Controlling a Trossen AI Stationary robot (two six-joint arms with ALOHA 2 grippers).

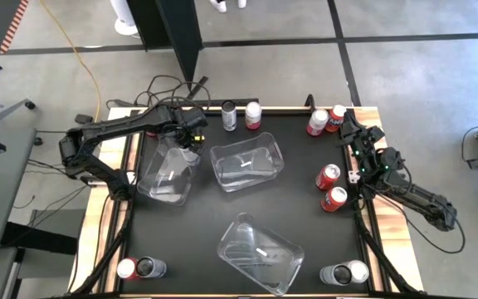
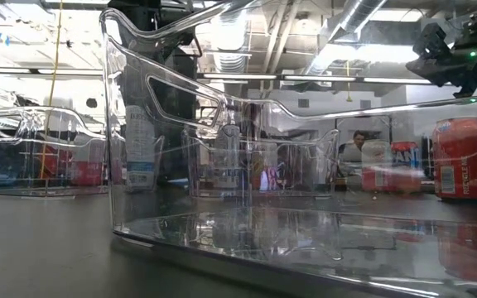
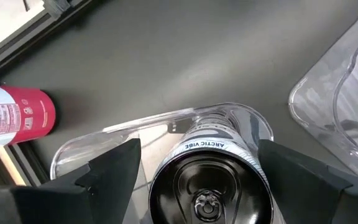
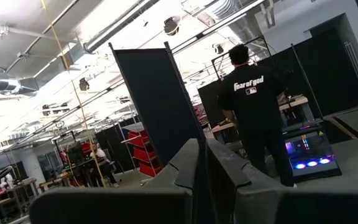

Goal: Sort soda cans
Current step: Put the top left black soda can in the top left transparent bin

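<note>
The left gripper, jaws pinching a dark grey can, hangs over the left-edge clear bin to drop it in, while the right gripper waits slightly open.

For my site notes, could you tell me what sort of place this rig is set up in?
Most likely an industrial-style lab or workshop: exposed ceiling ducts, dark partition panels on a concrete floor, and a person standing at another workstation beyond the table.
</note>
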